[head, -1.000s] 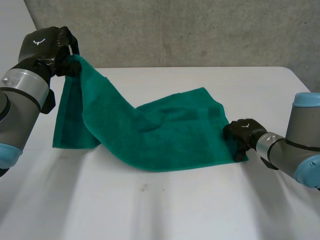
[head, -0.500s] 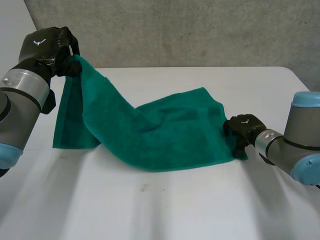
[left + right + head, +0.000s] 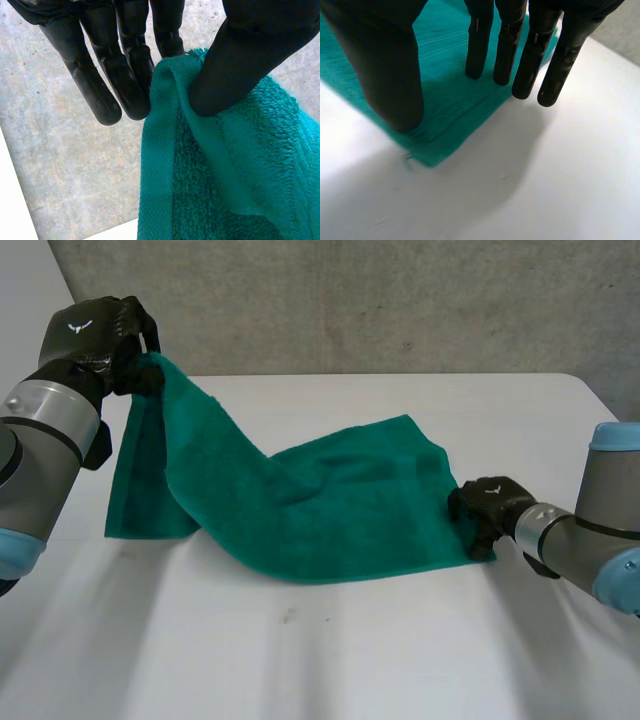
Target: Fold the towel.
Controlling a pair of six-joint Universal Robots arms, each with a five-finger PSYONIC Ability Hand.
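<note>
While the left robot hand (image 3: 95, 335) pinches the towel (image 3: 330, 500), the right robot hand (image 3: 485, 505), straight-fingered, grips nothing.

left hand (image 3: 250, 45) thumb and fingers (image 3: 132, 75) pinching green towel (image 3: 240, 185) corner

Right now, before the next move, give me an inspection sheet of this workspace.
Surface: white table.
Job's things: green towel, not yet folded, one corner raised off the table, the rest lying rumpled.
Clutter: nothing seen.
Hands: left hand pinches the raised corner between thumb and fingers; right hand is open, with straight fingers over the towel's opposite corner, which lies flat.
Cables: nothing seen.
Surroundings: grey concrete wall behind the table.
</note>
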